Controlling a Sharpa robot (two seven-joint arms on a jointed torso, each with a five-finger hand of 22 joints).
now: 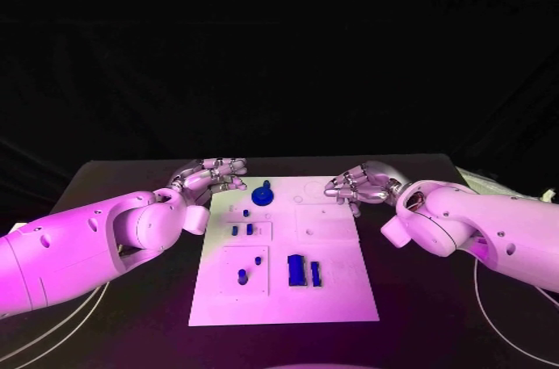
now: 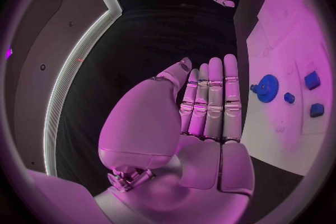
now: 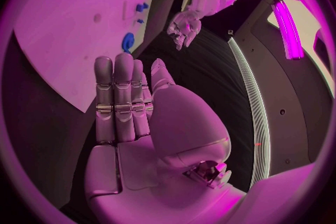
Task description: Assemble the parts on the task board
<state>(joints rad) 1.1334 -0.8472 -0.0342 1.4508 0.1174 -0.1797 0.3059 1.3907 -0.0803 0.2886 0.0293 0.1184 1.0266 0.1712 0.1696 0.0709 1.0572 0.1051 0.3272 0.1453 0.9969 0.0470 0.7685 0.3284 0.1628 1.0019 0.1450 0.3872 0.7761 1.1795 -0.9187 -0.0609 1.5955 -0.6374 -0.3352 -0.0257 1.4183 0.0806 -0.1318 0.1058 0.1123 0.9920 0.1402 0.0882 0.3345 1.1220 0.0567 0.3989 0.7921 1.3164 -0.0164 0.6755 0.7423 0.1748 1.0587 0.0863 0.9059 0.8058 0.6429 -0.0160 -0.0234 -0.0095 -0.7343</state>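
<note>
Both the left hand [image 1: 210, 178] and right hand [image 1: 360, 183] hang empty with fingers straight at the task board's [image 1: 338, 296] far corners, blue gear [image 1: 263, 196] sitting between them.

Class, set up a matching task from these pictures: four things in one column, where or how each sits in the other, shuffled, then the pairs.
Things
1. left hand
2. right hand
3. blue gear
4. pair of upright blue blocks

Places or states
A. on the near part of the task board
B. on the far part of the board, near the left hand
C. open, by the board's far right edge
D. open, by the board's far left corner

Pairs: 1-D, 2-C, 3-B, 4-A
</note>
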